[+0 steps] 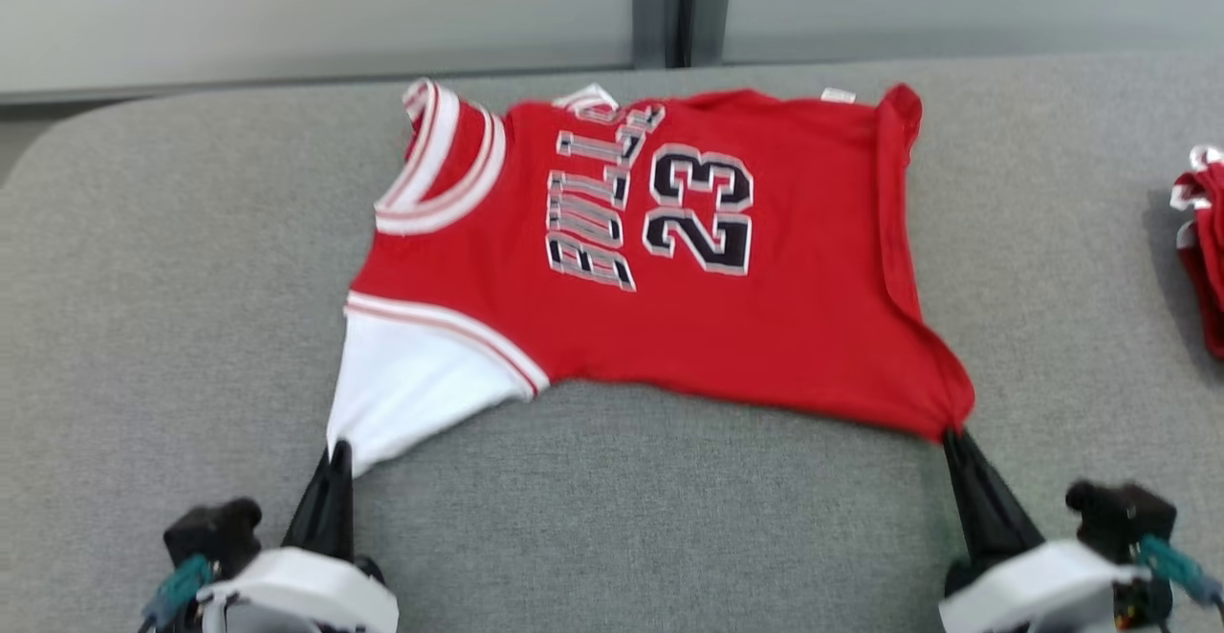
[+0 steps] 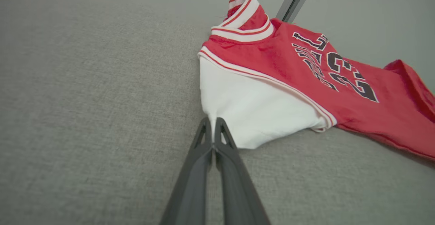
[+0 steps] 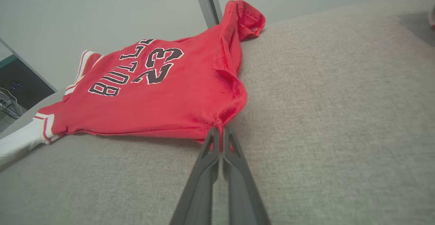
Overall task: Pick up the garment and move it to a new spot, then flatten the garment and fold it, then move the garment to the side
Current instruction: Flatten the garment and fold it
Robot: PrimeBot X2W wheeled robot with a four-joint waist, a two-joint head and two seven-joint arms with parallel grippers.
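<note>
On grey cushion (image 1: 143,327): holds jersey (image 1: 669,327) spread flat mid-surface, long axis running left to right. Pinches its near white corner with left gripper (image 1: 337,451), near red corner with right gripper (image 1: 954,440); equally close, cloth stretching away ahead.

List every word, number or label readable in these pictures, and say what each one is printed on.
"BULLS": black, white-edged letters across the red and white short-sleeved basketball jersey; the last letter is creased and only just legible.
"23": large black, white-edged numerals beside that word on the same jersey.
Too small to read: the small white tag at the jersey's far edge.
</note>
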